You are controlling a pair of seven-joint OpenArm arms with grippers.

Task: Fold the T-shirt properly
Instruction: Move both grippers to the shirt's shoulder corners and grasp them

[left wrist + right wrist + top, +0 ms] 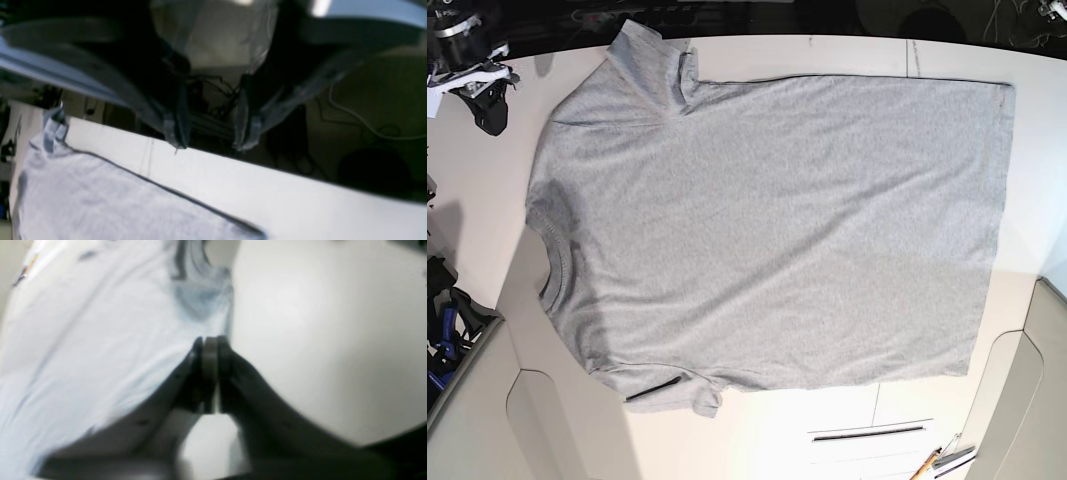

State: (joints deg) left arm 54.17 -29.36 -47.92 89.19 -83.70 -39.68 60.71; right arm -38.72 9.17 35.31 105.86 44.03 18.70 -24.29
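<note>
The T-shirt [767, 230] lies spread flat on the white table [467, 200], plain grey side up, neck at the left and hem at the right. My right gripper shows in the base view. In the left wrist view my left gripper [208, 145] hangs open over the table's far edge [300, 186] with nothing between its fingers. The T-shirt [100, 200] lies below and to its left, with a sleeve [53, 130] bunched at the corner. In the right wrist view my right gripper [210, 341] is shut at the edge of the T-shirt [83, 340]. The neck [200, 293] lies just beyond the gripper.
My right gripper hangs over the table's top-left corner. Small tools [942, 460] lie at the bottom right, beside a dark slot [867, 432]. Cables [350, 116] trail over the dark floor beyond the table. Bare table [317, 340] spreads right of the right gripper.
</note>
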